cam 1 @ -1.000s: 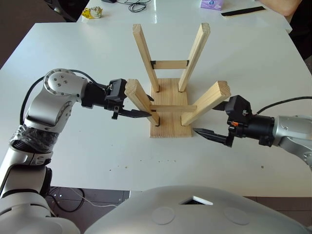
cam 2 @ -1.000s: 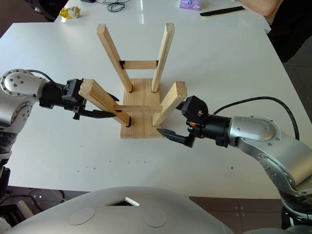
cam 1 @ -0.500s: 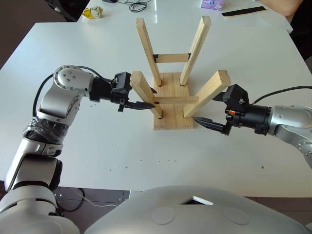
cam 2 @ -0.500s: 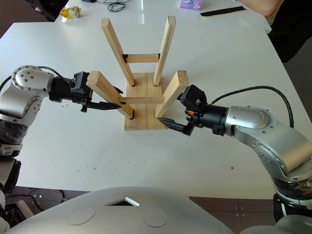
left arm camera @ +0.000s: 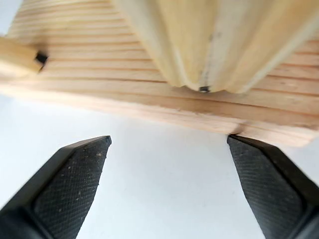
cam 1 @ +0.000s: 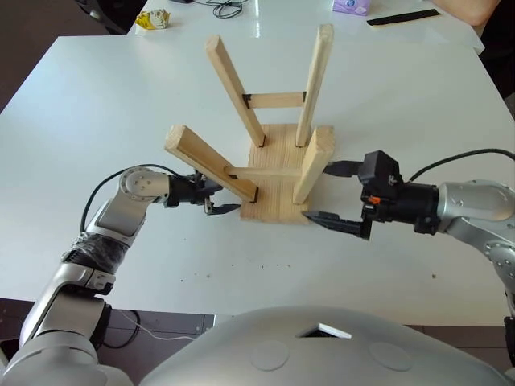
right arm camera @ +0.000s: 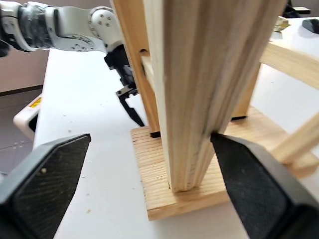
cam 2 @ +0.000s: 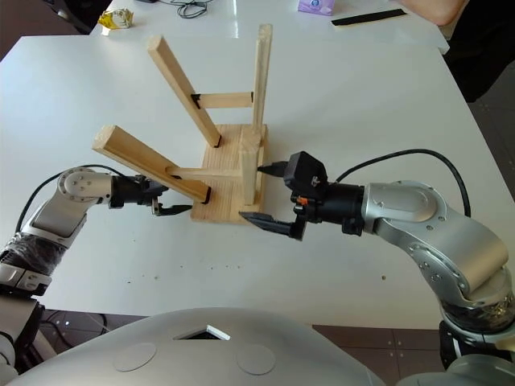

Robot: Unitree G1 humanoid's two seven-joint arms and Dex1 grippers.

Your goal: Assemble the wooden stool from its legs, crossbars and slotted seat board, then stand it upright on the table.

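The wooden stool lies upside down with its seat board (cam 1: 278, 205) tilted, its right side raised off the white table (cam 1: 96, 104). Its legs point up and lean toward my left, joined by a far crossbar (cam 1: 273, 100) and a near crossbar (cam 1: 265, 171). My left gripper (cam 1: 220, 199) is open, low at the board's near-left edge, just beside the base of the near-left leg (cam 1: 211, 163). The seat board's edge (left arm camera: 149, 99) lies just beyond its fingertips (left arm camera: 67, 181). My right gripper (cam 1: 328, 194) is open, its fingers on either side of the near-right leg (right arm camera: 209, 79).
At the table's far edge sit a yellow wrapper (cam 1: 153, 19), cables (cam 1: 228, 8), a purple box (cam 1: 349, 6) and a black strip (cam 1: 402, 18). A person's arm (cam 1: 475, 8) rests at the far right corner. Bare table lies around the stool.
The stool's legs have swung toward my left. My left gripper dropped lower to the board's near-left edge. My right gripper moved left and now straddles the near-right leg.
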